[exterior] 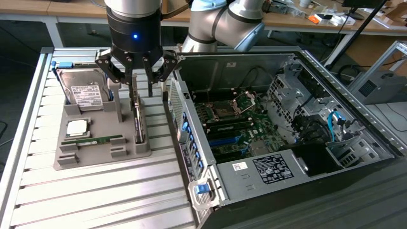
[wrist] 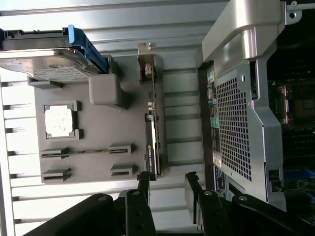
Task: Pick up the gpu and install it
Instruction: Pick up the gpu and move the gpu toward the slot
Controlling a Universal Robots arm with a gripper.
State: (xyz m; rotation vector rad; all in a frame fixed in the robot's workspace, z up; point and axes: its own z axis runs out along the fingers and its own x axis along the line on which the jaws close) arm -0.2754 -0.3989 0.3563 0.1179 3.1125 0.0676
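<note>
gpu (exterior: 138,126) in grey tray (exterior: 95,155), slatted metal table (exterior: 95,200), seemingly workbench (exterior: 70,9) behind

A worktop (exterior: 95,200) of ribbed light metal slats was seen, edged by a rail (exterior: 28,119) along the exterior view's left. A grey moulded holder (exterior: 92,156) was laid flat on it toward the exterior view's left. A case (exterior: 254,188) was laid on its side at the exterior view's right, just beside the holder, its open face turned upward.
</note>
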